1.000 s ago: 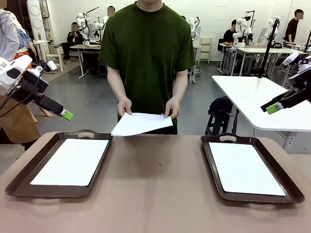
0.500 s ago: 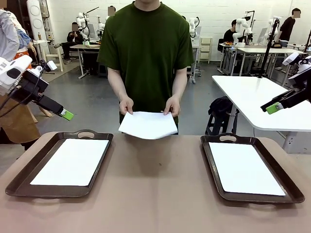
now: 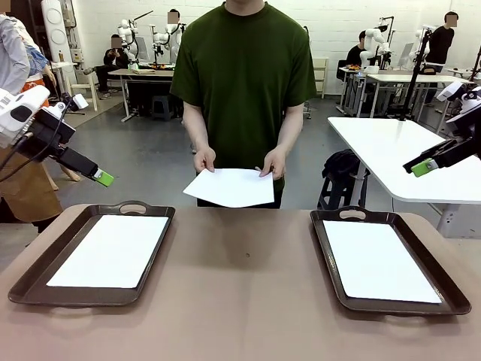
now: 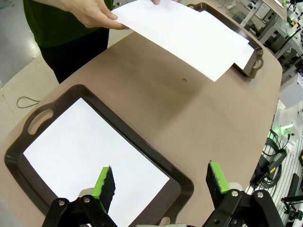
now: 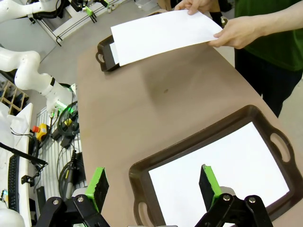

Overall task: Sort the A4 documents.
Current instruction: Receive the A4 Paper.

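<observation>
A person across the table holds one white A4 document (image 3: pixel 229 186) (image 4: pixel 184 33) (image 5: pixel 163 33) in both hands, above the table's far edge. Another sheet (image 3: pixel 109 250) (image 4: pixel 90 156) lies in the left dark brown tray (image 3: pixel 30 274). A third sheet (image 3: pixel 379 259) (image 5: pixel 222 175) lies in the right tray (image 3: pixel 327 256). My left gripper (image 3: pixel 101 177) (image 4: pixel 161 182) hangs open, above the left tray. On the other side, my right gripper (image 3: pixel 423 167) (image 5: pixel 153 183) is open too, high over the right tray's near side. Neither holds anything.
The brown table (image 3: pixel 248 293) is bare between the two trays. A white table (image 3: pixel 391 150) stands at the back right, behind my right arm. Cables and equipment lie on the floor beside the table's end (image 5: pixel 61 137).
The person has shifted slightly right and raised the held sheet a little, turning it flatter. Both arms have stayed still with their jaws open.
</observation>
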`<state>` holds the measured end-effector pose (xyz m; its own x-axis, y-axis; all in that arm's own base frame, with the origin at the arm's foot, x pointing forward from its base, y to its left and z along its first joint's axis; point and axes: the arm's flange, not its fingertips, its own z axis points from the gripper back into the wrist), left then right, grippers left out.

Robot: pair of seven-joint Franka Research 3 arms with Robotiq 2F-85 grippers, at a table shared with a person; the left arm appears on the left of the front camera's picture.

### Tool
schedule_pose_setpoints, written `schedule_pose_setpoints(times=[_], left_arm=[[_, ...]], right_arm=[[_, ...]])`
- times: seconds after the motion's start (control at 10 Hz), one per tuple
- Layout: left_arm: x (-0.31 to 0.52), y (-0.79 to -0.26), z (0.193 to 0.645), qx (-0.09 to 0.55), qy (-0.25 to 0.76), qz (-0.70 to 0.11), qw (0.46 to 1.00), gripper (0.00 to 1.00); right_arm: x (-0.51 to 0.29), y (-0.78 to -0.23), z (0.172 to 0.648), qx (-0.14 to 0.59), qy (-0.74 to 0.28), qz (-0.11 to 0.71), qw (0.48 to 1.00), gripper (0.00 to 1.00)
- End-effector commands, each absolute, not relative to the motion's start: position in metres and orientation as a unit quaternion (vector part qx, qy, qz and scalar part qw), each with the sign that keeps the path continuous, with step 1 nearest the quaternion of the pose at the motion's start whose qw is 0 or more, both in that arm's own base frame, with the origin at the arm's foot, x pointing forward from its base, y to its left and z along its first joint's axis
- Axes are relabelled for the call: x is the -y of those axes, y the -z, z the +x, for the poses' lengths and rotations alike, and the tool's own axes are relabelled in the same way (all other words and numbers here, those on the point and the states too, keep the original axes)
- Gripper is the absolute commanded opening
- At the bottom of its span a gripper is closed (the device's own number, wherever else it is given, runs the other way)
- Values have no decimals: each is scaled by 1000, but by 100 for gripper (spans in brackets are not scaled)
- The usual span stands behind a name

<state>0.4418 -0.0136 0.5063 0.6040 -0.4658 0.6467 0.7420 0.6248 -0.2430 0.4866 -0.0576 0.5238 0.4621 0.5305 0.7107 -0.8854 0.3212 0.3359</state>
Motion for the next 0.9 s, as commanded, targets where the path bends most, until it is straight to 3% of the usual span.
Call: schedule_pose_setpoints(times=[0.0, 0.8], left_arm=[[13, -506, 441, 275, 359, -246, 857, 100], [13, -506, 441, 275, 359, -246, 857, 100]], right_arm=[[54, -525, 488, 249, -458, 355, 776, 100], [54, -525, 488, 249, -458, 355, 776, 100]])
